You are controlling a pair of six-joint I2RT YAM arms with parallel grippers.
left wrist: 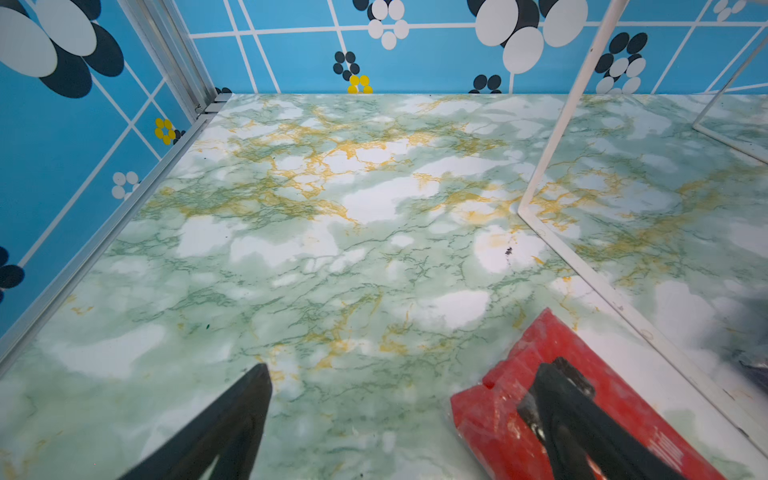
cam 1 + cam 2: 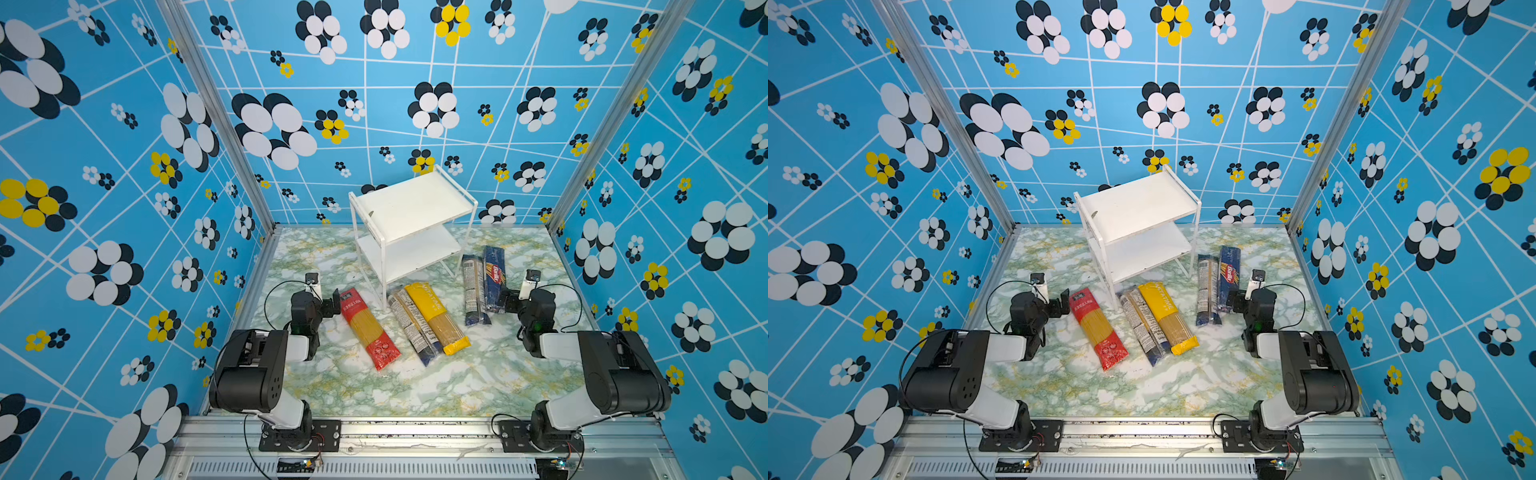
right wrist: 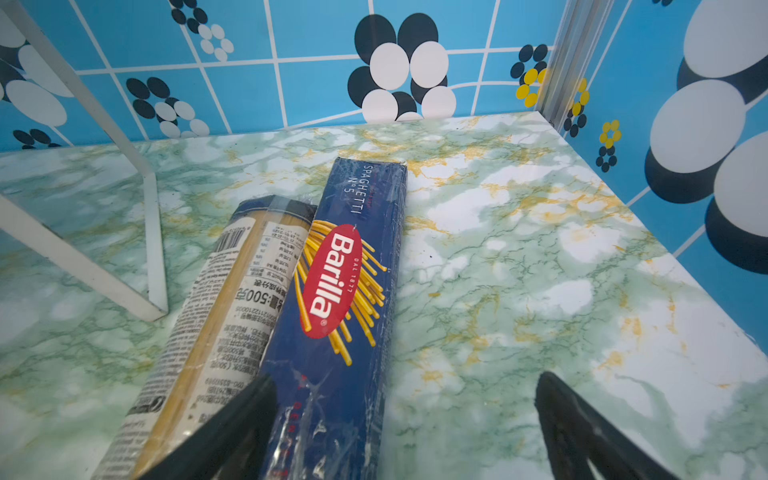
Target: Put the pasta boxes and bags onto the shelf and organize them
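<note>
A: What's lying closest to us?

B: On the glossy green-and-gold marbled table (image 2: pixel 374 386) there's the red-ended pack (image 2: pixel 368 328). It's a soft, crinkly bag with pale spaghetti showing through its middle, and its far end leans left. To its right is the left see-through pack (image 2: pixel 411 328), with a white printed label and a navy end, touching the yellow pack (image 2: pixel 436 318). Both are long and slim and slant the same way.

A: And the left gripper (image 1: pixel 399 415)?

B: Its black tapered fingers (image 1: pixel 232 424) are spread wide and hold nothing. One hangs over the pack's red far end, though I can't tell whether it touches. The other is over bare table.

A: The right gripper (image 3: pixel 405 428)?

B: That one is spread wide too, gripping nothing. One finger sits over the seam between the right see-through pack (image 3: pixel 232 299) and the navy Barilla box (image 3: pixel 345 266), a stiff, square-edged carton under shiny film. Those two lie side by side, touching. The other finger is over bare table to the right of the box.

A: Farthest back?

B: The shelf (image 2: pixel 411 203), two flat white boards in a thin white frame, turned at an angle. Its near leg stands just beside the left see-through pack's far end. All five packs lie on the table.
</note>
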